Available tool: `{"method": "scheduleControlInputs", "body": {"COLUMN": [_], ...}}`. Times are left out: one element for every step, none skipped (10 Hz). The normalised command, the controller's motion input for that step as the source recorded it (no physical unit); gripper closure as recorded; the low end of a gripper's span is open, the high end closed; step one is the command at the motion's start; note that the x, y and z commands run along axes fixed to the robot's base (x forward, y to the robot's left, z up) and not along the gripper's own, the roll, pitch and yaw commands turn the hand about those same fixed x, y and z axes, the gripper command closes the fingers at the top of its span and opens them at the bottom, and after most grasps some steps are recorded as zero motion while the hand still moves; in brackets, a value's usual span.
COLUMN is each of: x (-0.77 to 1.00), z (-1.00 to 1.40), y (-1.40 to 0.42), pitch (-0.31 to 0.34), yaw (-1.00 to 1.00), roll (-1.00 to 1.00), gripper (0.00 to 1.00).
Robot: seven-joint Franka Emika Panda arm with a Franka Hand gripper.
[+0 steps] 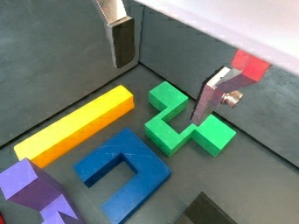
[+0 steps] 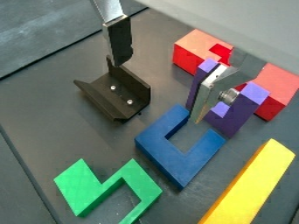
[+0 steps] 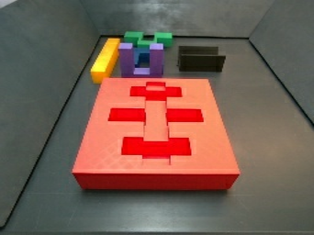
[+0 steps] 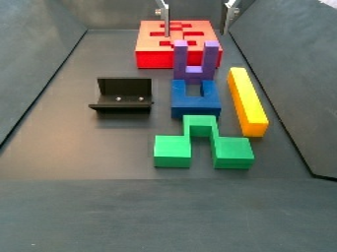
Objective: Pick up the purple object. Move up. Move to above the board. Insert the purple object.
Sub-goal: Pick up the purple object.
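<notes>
The purple object [image 4: 195,64] stands with its arms up between the red board [image 4: 156,39] and a blue U-shaped block [image 4: 198,95]. It also shows in both wrist views [image 1: 30,188] [image 2: 230,112] and in a side view [image 3: 130,57]. The board [image 3: 153,156] lies flat, with cross and bar recesses in its top. My gripper [image 2: 158,92] hangs high above the pieces, open and empty. In a wrist view [image 1: 158,92] it is over the green block, apart from the purple object. Only its fingertips [image 4: 165,10] show at the edge of a side view.
A yellow bar [image 4: 246,98] lies beside the blue block. A green notched block [image 4: 198,145] lies in front of it. The fixture [image 4: 118,95] stands to the other side [image 2: 114,94]. Grey walls enclose the floor.
</notes>
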Motion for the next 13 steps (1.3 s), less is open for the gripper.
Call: {"method": "scheduleControlInputs", "body": {"x": [0.00, 0.00, 0.00, 0.11, 0.25, 0.58, 0.61, 0.54, 0.51, 0.34, 0.26, 0.15, 0.07], "z": [0.00, 0.00, 0.00, -0.09, -0.10, -0.17, -0.13, -0.22, -0.28, -0.31, -0.30, -0.32, -0.30], "y": [0.01, 0.05, 0.00, 0.00, -0.23, -0.51, -0.64, -0.72, -0.73, -0.79, -0.82, -0.84, -0.76], "pitch": [0.000, 0.000, 0.000, -0.003, -0.074, -0.027, 0.000, 0.000, 0.000, 0.000, 0.001, 0.011, 0.000], "yaw": [0.00, 0.00, 0.00, 0.00, 0.00, 0.00, 0.00, 0.00, 0.00, 0.00, 0.00, 0.00, 0.02], "roll": [-0.01, -0.05, -0.01, 0.00, -0.01, 0.02, 0.09, 0.14, 0.17, 0.22, 0.26, 0.30, 0.27], "gripper": [0.00, 0.00, 0.00, 0.00, 0.00, 0.00, 0.00, 0.00, 0.00, 0.00, 0.00, 0.00, 0.00]}}
